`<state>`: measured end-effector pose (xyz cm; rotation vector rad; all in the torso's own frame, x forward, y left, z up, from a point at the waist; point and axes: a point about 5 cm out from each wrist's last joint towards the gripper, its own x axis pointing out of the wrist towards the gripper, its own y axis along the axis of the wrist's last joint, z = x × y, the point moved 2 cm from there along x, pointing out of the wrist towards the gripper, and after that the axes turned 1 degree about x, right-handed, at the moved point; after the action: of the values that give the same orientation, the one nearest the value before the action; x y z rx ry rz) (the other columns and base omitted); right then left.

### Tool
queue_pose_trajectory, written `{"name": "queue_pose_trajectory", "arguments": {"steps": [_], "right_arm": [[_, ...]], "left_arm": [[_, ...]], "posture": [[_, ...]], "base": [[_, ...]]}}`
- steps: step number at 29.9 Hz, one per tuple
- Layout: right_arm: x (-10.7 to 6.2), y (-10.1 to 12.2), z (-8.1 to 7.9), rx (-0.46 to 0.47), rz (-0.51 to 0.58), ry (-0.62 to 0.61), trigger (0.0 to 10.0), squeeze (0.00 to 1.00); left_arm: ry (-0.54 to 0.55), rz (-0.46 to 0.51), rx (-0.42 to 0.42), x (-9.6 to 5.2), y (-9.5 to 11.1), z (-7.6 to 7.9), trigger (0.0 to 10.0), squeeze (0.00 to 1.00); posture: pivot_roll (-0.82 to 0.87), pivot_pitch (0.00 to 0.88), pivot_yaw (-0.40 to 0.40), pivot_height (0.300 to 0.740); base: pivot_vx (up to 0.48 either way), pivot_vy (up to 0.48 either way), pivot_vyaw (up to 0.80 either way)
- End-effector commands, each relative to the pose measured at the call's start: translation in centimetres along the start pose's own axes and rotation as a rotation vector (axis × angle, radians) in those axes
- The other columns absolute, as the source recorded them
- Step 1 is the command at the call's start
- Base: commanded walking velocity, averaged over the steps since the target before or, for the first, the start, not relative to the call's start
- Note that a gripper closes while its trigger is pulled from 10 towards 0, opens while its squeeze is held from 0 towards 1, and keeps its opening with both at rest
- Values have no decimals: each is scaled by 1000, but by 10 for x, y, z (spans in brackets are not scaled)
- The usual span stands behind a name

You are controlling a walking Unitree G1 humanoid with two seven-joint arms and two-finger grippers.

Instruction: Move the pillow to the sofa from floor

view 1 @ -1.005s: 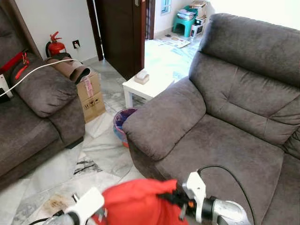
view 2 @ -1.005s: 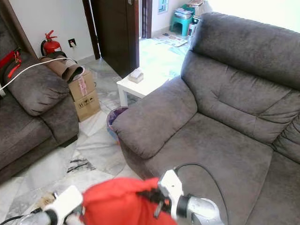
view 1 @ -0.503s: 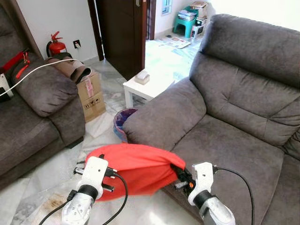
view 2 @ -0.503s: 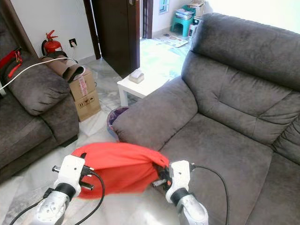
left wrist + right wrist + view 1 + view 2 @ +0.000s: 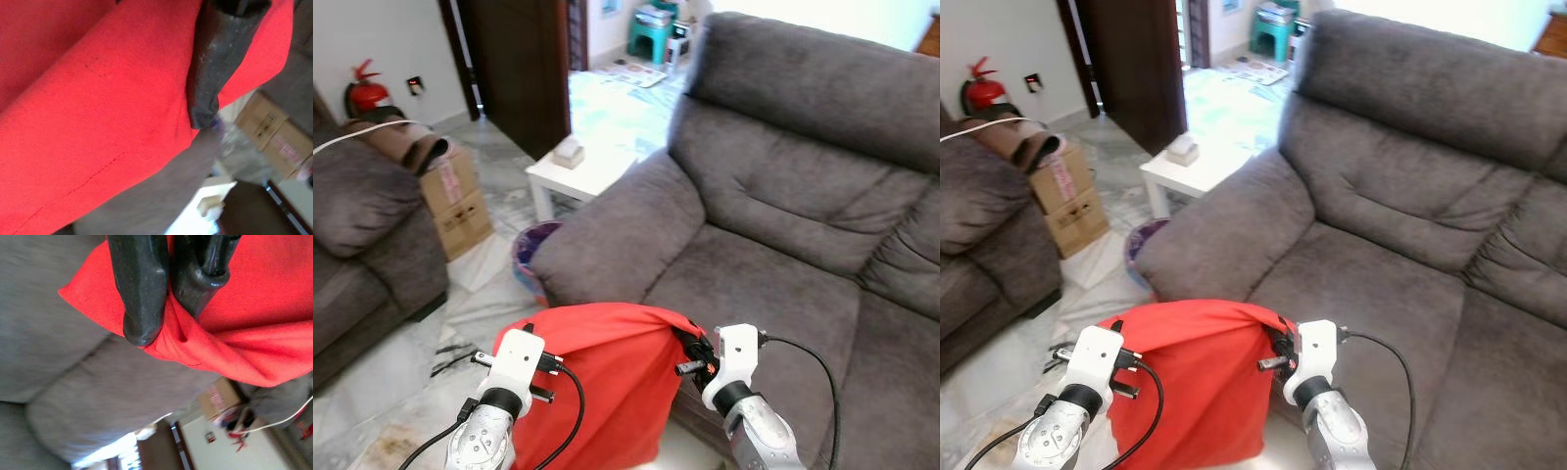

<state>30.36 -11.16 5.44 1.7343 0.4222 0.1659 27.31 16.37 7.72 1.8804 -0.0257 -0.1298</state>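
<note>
A red pillow (image 5: 602, 392) hangs between my two grippers in front of the grey sofa's seat (image 5: 764, 294), just below its front edge. My left gripper (image 5: 538, 345) holds the pillow's left top end; in the left wrist view one black finger (image 5: 208, 73) lies on the red cloth. On the other side, my right gripper (image 5: 687, 350) is shut on the pillow's right top corner. The right wrist view shows both fingers (image 5: 142, 293) pinching a fold of red cloth. The pillow's lower part sags toward the floor.
The sofa's padded armrest (image 5: 607, 240) stands just beyond the pillow. Farther left are a purple bin (image 5: 527, 262), a white side table (image 5: 570, 174), a cardboard box (image 5: 455, 194) and a second grey sofa (image 5: 357, 230). A dark door (image 5: 514, 69) stands behind.
Both grippers have moved the pillow from the picture's bottom edge to the seat's front. It now hangs more steeply. The camera has turned right toward the sofa.
</note>
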Motion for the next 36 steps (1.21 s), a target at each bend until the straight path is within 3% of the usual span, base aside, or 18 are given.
{"name": "queue_pose_trajectory", "arguments": {"steps": [1,16,36], "right_arm": [[-14,0,33,16,24,-154,10000,0],[-14,-5,33,43,3,-159,10000,0],[-13,-1,35,-18,23,-160,10000,0]], "left_arm": [[74,87,3,1,17,-15,10000,0],[56,90,19,2,16,-16,10000,0],[67,115,-1,4,20,-17,10000,0]], "posture": [[85,115,-36,740],[87,123,-29,740],[84,112,-36,740]], "base": [[0,0,-756],[0,0,-756],[0,-50,-717]]}}
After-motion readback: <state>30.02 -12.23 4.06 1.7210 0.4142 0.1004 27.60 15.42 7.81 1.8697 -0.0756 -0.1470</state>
